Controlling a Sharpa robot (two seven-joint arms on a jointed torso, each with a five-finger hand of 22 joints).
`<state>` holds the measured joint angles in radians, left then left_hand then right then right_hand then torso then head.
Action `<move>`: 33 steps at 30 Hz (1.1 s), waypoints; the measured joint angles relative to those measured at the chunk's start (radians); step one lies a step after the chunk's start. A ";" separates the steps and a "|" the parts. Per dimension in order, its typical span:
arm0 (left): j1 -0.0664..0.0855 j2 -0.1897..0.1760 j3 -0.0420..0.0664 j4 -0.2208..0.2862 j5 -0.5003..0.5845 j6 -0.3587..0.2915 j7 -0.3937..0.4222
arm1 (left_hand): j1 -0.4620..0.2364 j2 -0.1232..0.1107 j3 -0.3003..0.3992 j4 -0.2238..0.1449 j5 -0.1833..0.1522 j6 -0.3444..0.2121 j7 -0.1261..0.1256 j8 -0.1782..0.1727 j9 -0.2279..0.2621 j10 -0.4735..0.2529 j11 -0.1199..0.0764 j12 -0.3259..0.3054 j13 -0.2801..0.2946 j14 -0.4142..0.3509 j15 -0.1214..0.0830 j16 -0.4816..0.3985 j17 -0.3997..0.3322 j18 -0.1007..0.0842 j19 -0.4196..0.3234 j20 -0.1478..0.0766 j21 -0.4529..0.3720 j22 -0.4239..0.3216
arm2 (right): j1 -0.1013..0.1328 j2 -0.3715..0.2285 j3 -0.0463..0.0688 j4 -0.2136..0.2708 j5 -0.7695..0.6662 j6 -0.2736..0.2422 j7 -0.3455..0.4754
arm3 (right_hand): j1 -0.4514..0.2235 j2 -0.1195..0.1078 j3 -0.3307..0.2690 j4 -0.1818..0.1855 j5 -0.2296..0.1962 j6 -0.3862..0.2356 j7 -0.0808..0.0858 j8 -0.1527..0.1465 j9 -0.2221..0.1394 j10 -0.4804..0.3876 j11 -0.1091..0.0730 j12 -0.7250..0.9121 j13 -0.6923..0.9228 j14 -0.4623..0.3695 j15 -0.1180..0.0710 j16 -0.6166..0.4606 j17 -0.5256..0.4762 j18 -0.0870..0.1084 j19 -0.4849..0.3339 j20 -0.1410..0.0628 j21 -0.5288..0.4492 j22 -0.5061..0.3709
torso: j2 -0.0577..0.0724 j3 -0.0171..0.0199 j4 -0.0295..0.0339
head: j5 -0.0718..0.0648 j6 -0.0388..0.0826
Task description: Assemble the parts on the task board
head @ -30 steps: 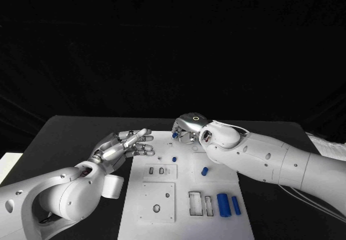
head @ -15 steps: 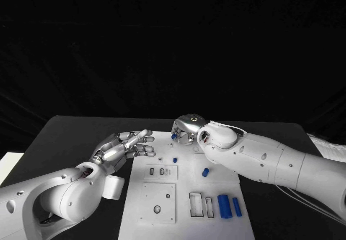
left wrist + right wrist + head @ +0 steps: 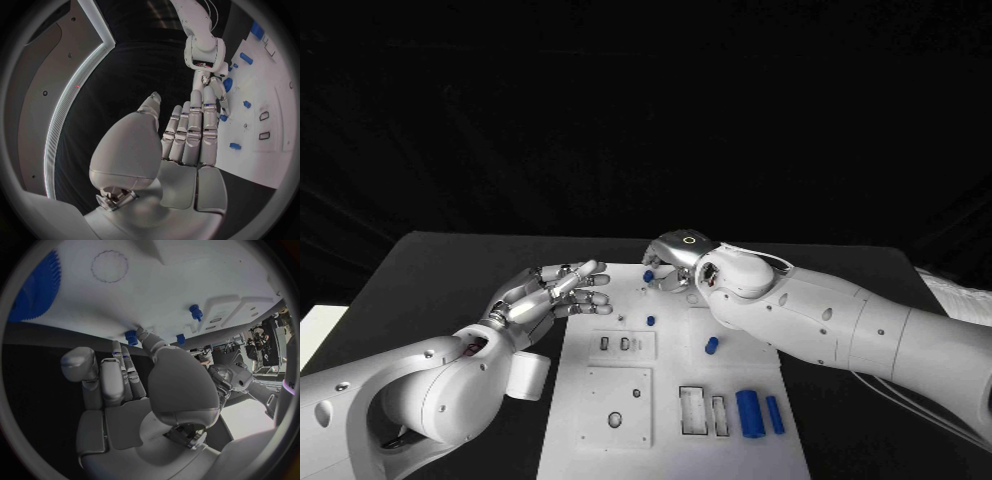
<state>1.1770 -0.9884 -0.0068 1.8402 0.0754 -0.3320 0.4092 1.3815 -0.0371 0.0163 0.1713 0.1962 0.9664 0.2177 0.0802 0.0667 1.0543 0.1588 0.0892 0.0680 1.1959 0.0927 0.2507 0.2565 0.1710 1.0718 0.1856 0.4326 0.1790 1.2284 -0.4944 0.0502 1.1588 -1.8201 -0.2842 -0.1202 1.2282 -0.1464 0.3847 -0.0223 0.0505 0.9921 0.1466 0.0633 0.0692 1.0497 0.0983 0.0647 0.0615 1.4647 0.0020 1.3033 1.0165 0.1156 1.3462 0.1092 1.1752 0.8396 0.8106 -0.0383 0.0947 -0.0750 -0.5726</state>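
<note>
The white task board (image 3: 668,385) lies in the middle of the table. At its far edge my right hand (image 3: 672,262) opens beside a small blue part (image 3: 648,274) at its fingertips; the same small blue part (image 3: 130,335) stands on the board in the right wrist view. My left hand (image 3: 563,290) hovers over the board's far left corner, fingers straight and apart, holding nothing. A blue peg (image 3: 651,320) stands behind the small slots (image 3: 615,343). A short blue piece (image 3: 711,344) lies mid-board. Two blue cylinders (image 3: 747,410) lie at the near right.
A blue gear (image 3: 34,285) sits on the board beside my right wrist. Another small blue part (image 3: 235,146) stands close to my left fingertips. Two long slots (image 3: 701,410) and a square plate with holes (image 3: 617,400) take up the board's near half. Black table surrounds the board.
The whole picture has shifted slightly. Both hands keep their places, and the small blue part stays at the right fingertips.
</note>
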 measured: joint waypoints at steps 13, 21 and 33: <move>0.000 -0.011 0.000 0.000 0.000 0.002 -0.004 | 0.000 0.000 -0.003 -0.003 0.000 -0.004 0.004 -0.004 0.000 -0.004 0.004 0.000 0.000 -0.002 0.002 0.000 0.001 0.000 0.000 0.000 0.000 0.000 | 0.026 -0.221 0.006 0.203 0.060 -0.047 -0.011 | 0.070 0.012 -0.049 0.060 0.026 0.029 -0.006 0.010 0.009 0.243 -0.035 0.151 0.064 0.001 -0.026 0.074 0.137 0.000 0.052 -0.030 0.075 0.127 | 0.001 0.0011 -0.0016 | -0.004 0.008; 0.000 -0.014 0.000 -0.002 0.001 0.003 -0.005 | 0.000 0.000 -0.003 -0.003 0.000 -0.004 0.004 -0.004 0.000 -0.004 0.004 0.000 0.000 -0.007 0.000 0.000 0.002 0.000 -0.002 0.002 0.000 0.000 | 0.041 -0.343 0.013 0.253 0.223 -0.034 -0.033 | 0.034 -0.037 -0.176 0.120 0.131 0.024 -0.038 0.010 0.009 0.412 -0.079 0.788 0.725 0.002 -0.052 0.156 0.280 -0.016 0.090 -0.069 0.150 0.246 | 0.002 0.0018 -0.0077 | -0.006 0.012; 0.000 -0.004 0.000 -0.014 0.006 0.006 -0.005 | 0.000 0.000 -0.003 -0.003 0.000 -0.004 0.004 -0.004 0.000 -0.004 0.004 0.000 0.000 -0.007 0.000 -0.004 0.002 0.000 -0.004 0.004 0.000 0.000 | 0.042 -0.363 0.013 0.230 0.270 0.070 -0.060 | 0.078 -0.017 -0.343 0.247 0.143 0.001 -0.015 0.029 0.014 0.414 -0.055 1.413 1.247 0.002 -0.041 0.221 0.292 -0.032 0.110 -0.048 0.219 0.360 | 0.004 0.0035 -0.0139 | -0.008 0.015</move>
<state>1.1771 -0.9922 -0.0070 1.8257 0.0813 -0.3263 0.4038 1.3815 -0.0371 0.0134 0.1684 0.1962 0.9628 0.2212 0.0765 0.0668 1.0507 0.1624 0.0892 0.0680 1.1884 0.0930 0.2468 0.2581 0.1708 1.0681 0.1892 0.4326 0.1789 1.2699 -0.8569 0.0634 1.3883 -1.5503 -0.2144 -0.1803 1.3060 -0.1629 0.0414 0.2250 0.1939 0.9927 0.1315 0.0924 0.0836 1.4633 0.0430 1.4776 1.3083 1.4664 -0.0393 1.5240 1.3081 0.0840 1.4563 0.0609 1.3942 1.1997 0.8142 -0.0347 0.0808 -0.0825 -0.5577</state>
